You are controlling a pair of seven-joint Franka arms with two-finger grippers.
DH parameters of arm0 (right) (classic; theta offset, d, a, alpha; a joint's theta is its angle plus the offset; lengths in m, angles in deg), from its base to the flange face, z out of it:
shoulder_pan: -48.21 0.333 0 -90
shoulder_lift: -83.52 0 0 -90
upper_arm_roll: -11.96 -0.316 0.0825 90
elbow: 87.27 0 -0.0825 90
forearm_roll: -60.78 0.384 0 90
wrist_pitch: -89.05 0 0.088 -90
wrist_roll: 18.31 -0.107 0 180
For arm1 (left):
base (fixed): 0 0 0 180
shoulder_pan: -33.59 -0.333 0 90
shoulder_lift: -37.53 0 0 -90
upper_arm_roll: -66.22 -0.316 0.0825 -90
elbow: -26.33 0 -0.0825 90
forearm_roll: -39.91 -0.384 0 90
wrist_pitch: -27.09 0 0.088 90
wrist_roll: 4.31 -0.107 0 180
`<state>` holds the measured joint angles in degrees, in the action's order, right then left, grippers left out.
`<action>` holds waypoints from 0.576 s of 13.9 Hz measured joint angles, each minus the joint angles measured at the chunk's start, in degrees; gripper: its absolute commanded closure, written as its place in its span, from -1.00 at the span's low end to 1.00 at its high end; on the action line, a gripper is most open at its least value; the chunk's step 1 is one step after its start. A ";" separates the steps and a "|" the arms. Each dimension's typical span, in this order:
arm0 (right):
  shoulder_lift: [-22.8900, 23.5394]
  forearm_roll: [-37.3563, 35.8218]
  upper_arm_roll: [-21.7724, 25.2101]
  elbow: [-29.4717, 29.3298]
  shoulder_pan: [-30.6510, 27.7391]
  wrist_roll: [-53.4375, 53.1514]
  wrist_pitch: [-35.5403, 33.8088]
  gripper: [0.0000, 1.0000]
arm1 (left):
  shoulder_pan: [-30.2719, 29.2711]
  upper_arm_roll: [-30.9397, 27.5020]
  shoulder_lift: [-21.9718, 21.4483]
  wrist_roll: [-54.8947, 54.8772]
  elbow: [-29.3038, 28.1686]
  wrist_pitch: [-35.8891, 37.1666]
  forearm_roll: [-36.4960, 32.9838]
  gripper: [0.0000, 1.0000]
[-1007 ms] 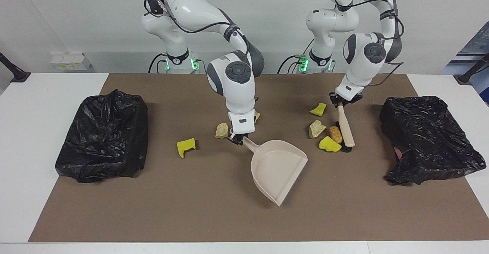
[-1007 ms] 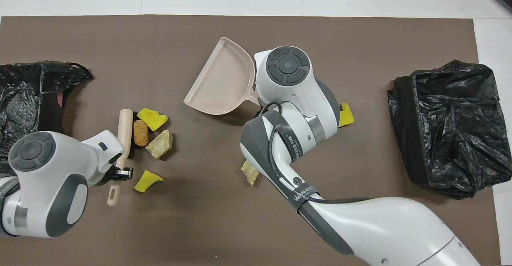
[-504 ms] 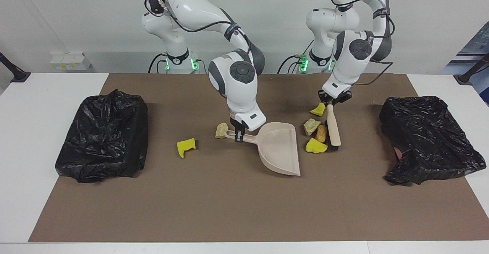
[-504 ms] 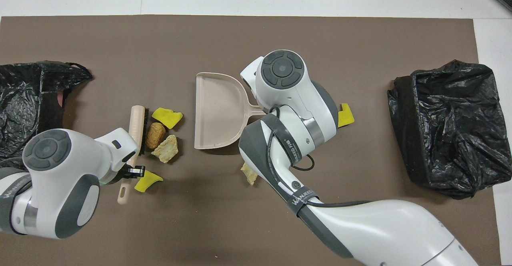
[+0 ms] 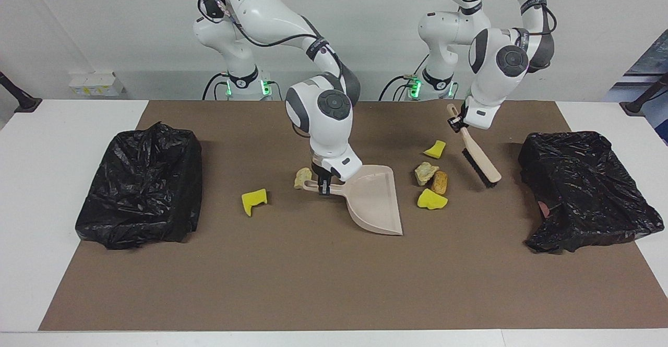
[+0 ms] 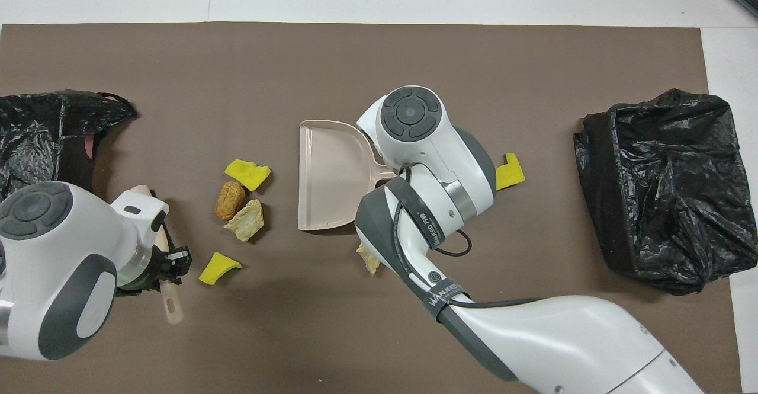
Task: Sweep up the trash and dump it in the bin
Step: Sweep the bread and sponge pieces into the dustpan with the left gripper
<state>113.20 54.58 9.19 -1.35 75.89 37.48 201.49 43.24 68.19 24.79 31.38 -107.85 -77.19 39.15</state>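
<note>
Now: left gripper (image 5: 455, 121) clenched on raised beige black-bristled brush (image 5: 480, 157), right gripper (image 5: 322, 183) clamped on beige plastic dustpan (image 5: 377, 201) handle, "WANJEED" legible on arm strap (image 6: 445, 297).

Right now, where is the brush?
The brush is up in the air in the left gripper, tilted bristles-down over the mat, between the trash cluster and the black bin bag.

Right arm (image 6: 426, 204) hides part of one lump (image 6: 368, 258).
</note>
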 measured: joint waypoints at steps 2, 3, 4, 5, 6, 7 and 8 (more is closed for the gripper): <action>0.00 -0.01 -0.02 0.15 0.01 0.00 0.00 1.00 | 2.24 0.31 -1.40 7.18 -1.40 2.10 0.03 1.00; 0.00 -0.02 -0.03 0.19 0.05 0.00 0.00 1.00 | 3.67 0.43 -2.43 10.52 -2.62 2.22 0.30 1.00; 0.00 -0.03 -0.03 0.24 0.15 0.00 0.00 1.00 | 5.12 0.52 -3.42 13.61 -3.68 2.24 1.23 1.00; 0.00 -0.08 -0.03 0.30 0.28 0.00 0.00 1.00 | 6.65 0.61 -4.18 16.60 -4.52 2.25 2.60 1.00; -0.02 -0.15 -0.02 0.41 0.40 0.00 0.00 1.00 | 8.76 0.68 -4.67 19.73 -5.36 2.19 3.93 1.00; -0.03 -0.23 -0.03 0.57 0.55 0.04 0.00 1.00 | 11.31 0.75 -4.79 23.04 -6.35 1.62 5.07 1.00; -0.09 -0.29 -0.04 0.74 0.80 0.06 0.00 1.00 | 13.91 0.82 -4.74 26.33 -7.57 0.26 5.76 1.00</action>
<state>113.11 54.29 9.16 -0.61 76.69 37.54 201.49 57.14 69.01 20.05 57.71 -115.42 -76.93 44.92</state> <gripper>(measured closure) 0.687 0.731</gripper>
